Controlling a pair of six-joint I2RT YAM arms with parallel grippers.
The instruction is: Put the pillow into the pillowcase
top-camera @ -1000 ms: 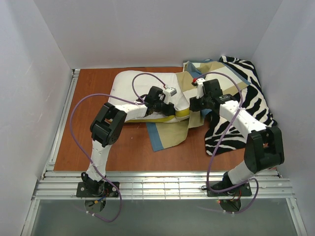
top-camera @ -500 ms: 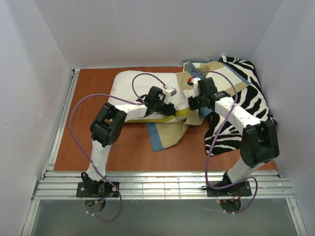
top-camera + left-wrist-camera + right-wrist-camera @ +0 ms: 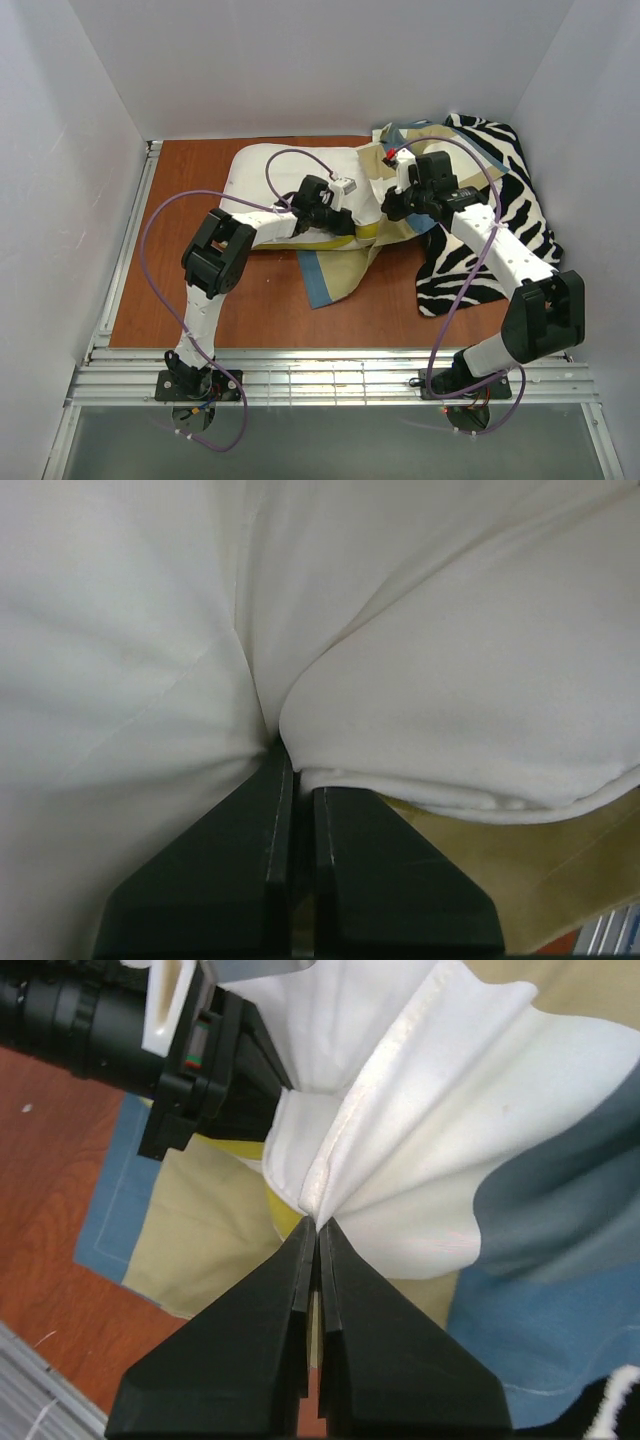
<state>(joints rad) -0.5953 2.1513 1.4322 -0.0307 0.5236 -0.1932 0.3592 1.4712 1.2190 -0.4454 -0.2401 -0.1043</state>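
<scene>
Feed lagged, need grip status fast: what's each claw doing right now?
Left claw: closed, pinching the pillow.
Right claw: closed, pinching the pillowcase at a fold.

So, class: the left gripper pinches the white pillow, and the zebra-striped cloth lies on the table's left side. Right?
No: the top external view shows the zebra-striped cloth on the right side of the table, not the left. The left gripper does pinch the white pillow.
</scene>
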